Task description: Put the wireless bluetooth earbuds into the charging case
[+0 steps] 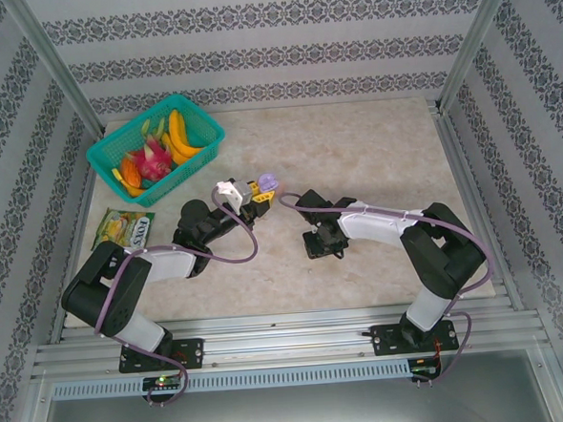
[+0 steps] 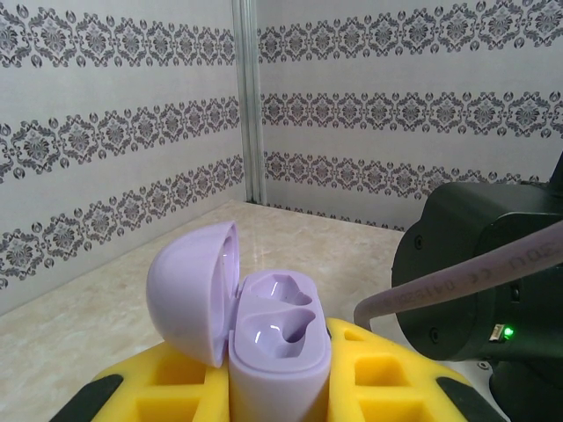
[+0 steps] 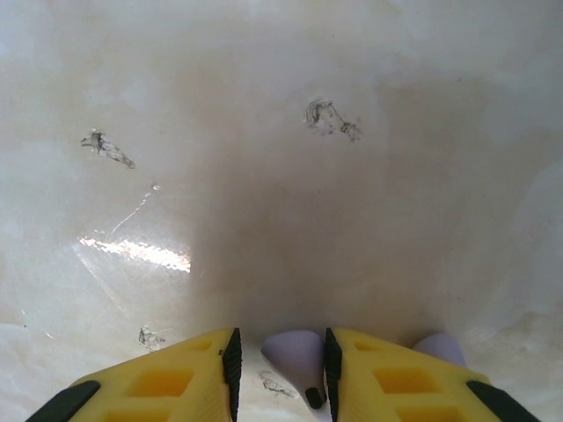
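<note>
Grey patterned walls ring a pale marble table, and you have both arms over its middle. Your left tool is clamped on the lilac charging case, held upright above the table. Its lid is swung open to the left and both sockets are bare. Just to the right, your right tool points down at the table. Its yellow fingers stand a narrow gap apart around a lilac earbud. A sliver of table shows on the bud's left side, so it isn't clamped. A second lilac earbud lies just right of the tool. Far left sits a green basket of fruit, with a snack packet nearer.
</note>
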Motion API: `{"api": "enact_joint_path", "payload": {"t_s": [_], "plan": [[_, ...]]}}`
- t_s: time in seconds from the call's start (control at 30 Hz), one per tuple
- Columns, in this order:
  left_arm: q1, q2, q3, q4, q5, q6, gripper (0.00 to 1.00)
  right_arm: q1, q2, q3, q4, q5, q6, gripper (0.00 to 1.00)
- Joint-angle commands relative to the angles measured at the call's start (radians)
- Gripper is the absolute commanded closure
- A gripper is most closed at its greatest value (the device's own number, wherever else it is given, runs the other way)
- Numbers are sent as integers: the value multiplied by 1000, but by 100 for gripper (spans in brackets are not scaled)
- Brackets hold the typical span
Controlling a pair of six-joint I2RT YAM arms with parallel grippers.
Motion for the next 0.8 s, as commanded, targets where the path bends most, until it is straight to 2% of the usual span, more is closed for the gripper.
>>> {"api": "enact_joint_path", "payload": {"t_s": [0.0, 0.4, 0.77], "plan": [[-12, -26, -7, 53, -1, 6, 100, 12, 10, -1, -20, 21, -7, 67], [-12, -36, -3, 40, 1, 17, 100, 15, 23, -8, -23, 28, -13, 67], [-13, -44, -3, 31, 1, 19, 100, 19, 28, -13, -24, 33, -19, 72]]}}
